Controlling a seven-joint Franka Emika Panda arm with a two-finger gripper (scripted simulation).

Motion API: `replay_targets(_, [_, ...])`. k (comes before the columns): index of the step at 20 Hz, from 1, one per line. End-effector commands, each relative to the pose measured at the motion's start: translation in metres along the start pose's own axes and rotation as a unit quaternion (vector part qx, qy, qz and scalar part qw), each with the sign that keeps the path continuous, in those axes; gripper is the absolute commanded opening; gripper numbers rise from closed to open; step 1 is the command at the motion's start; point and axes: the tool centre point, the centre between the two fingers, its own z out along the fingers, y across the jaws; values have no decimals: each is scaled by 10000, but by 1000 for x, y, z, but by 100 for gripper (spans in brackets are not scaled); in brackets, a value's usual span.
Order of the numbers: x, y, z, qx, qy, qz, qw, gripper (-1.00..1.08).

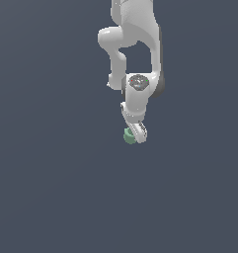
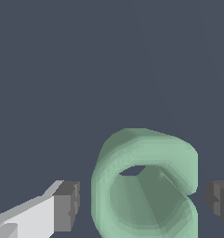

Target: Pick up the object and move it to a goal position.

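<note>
The object (image 2: pixel 146 153) is a small pale green, rounded hollow piece lying on the dark grey floor. In the wrist view it sits between my two dark finger pads (image 2: pixel 67 207), with a narrow gap on each side. My gripper (image 2: pixel 143 204) is open around it and is not touching it. In the exterior view the white arm reaches down from above, and the gripper (image 1: pixel 136 132) stands low over the object (image 1: pixel 128 137), which peeks out on the exterior view's left of the fingers. No goal marker shows.
Plain dark grey floor (image 1: pixel 51 188) lies all around. The white arm's links (image 1: pixel 135 39) rise above the gripper in the exterior view.
</note>
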Motion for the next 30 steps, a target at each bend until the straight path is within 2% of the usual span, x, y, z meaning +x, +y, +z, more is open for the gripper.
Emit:
replay_targets(1, [0, 0, 11, -1, 0, 6, 10000, 100])
replay_targets(7, [0, 0, 22, 0, -1, 8, 10000, 100])
replay_targets(8, [0, 0, 22, 0, -1, 8, 10000, -100])
replay_targets(21, [1, 0, 18, 10, -1, 8, 10000, -100])
replay_targets(30, [24, 10, -15, 10, -5, 10, 10000, -100])
